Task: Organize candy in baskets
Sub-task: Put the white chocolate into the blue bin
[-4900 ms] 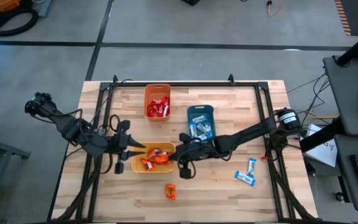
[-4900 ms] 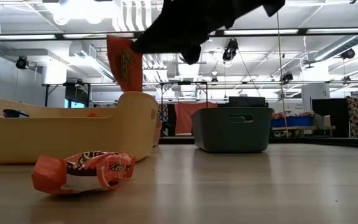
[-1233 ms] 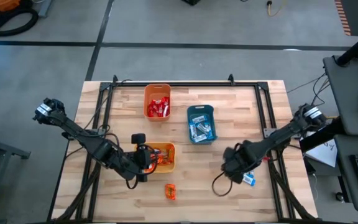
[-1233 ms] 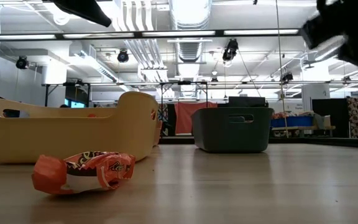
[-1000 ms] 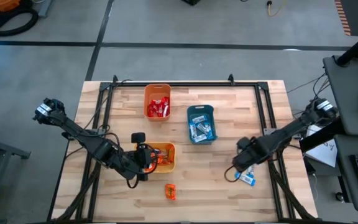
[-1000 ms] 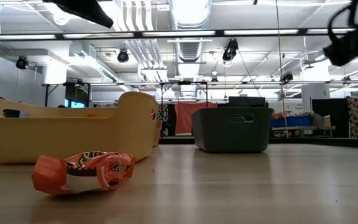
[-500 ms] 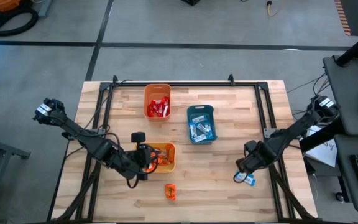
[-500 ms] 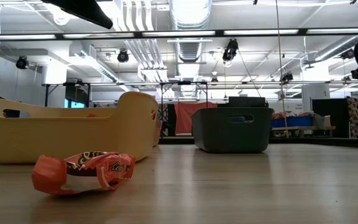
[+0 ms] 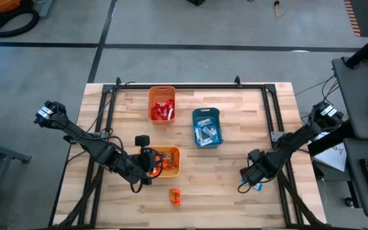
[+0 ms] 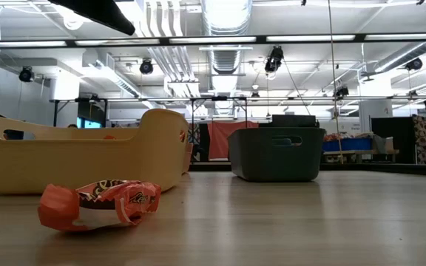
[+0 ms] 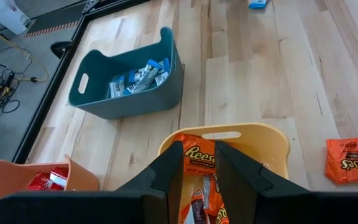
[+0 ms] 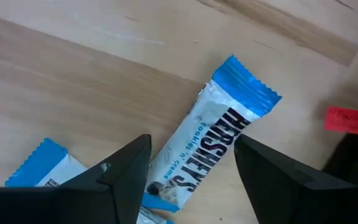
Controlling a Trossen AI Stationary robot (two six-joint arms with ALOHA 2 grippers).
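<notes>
The orange basket (image 9: 161, 105) holds red candy, and the teal basket (image 9: 206, 126) holds blue-and-white candy. The yellow basket (image 9: 173, 170) holds orange candy. My left gripper (image 11: 199, 152) hangs over the yellow basket, open by a narrow gap, through which an orange candy (image 11: 196, 157) in the basket shows. One orange candy (image 9: 175, 197) lies flat on the table in front of that basket. My right gripper (image 12: 191, 146) points down, wide open, just above a blue-and-white candy (image 12: 213, 146) that lies flat on the table. A second blue-and-white candy (image 12: 42, 168) lies beside it.
A black frame (image 9: 273, 121) runs along the table's edges. A red tag (image 12: 350, 119) sits near the right rail, close to the blue-and-white candy. Bare wood lies between the yellow basket and my right gripper.
My right gripper has sunk toward the blue-and-white candy near the table's right near corner, its wrist rolling as it went down; its fingers have opened.
</notes>
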